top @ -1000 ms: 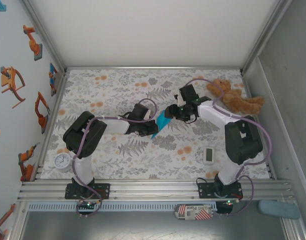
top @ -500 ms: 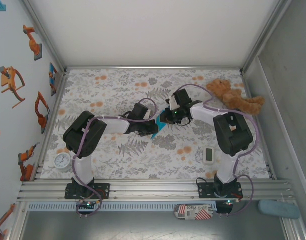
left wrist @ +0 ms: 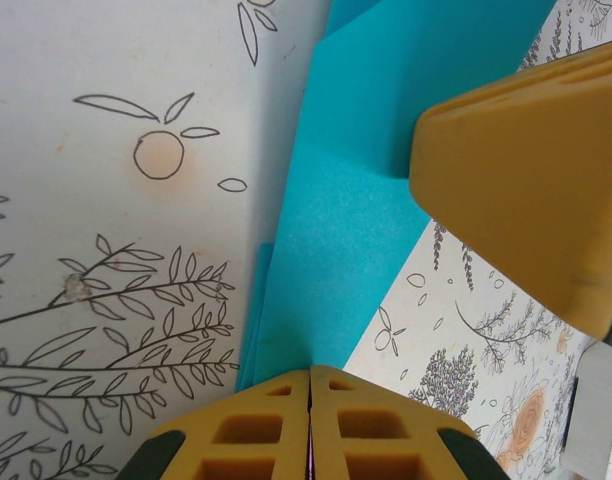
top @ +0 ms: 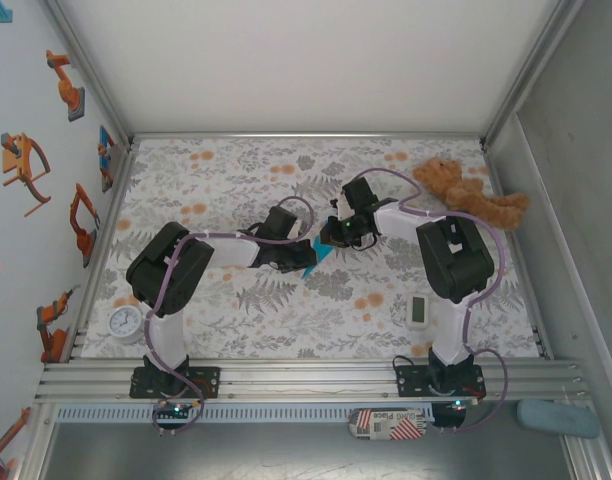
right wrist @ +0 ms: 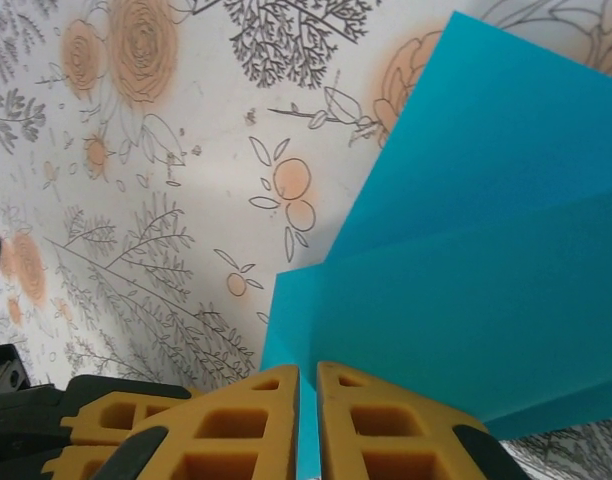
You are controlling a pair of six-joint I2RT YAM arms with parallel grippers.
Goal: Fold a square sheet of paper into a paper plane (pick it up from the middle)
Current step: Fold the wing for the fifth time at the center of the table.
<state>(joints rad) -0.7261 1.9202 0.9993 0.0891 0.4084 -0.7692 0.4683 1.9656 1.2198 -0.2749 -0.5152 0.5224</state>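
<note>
One gripper clamps the folded cyan paper (left wrist: 346,230). Left gripper (left wrist: 309,380) pinches an edge, fingers pressed together; right gripper is still slightly open.

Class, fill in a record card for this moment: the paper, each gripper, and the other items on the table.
Paper: blue sheet, folded into overlapping layers, held by the left arm
Left gripper: jaws shut on the sheet
Right gripper: jaws slightly open, not yet shut on the sheet
Other items: teddy bear far right; white timer near right; round white dial near left
</note>
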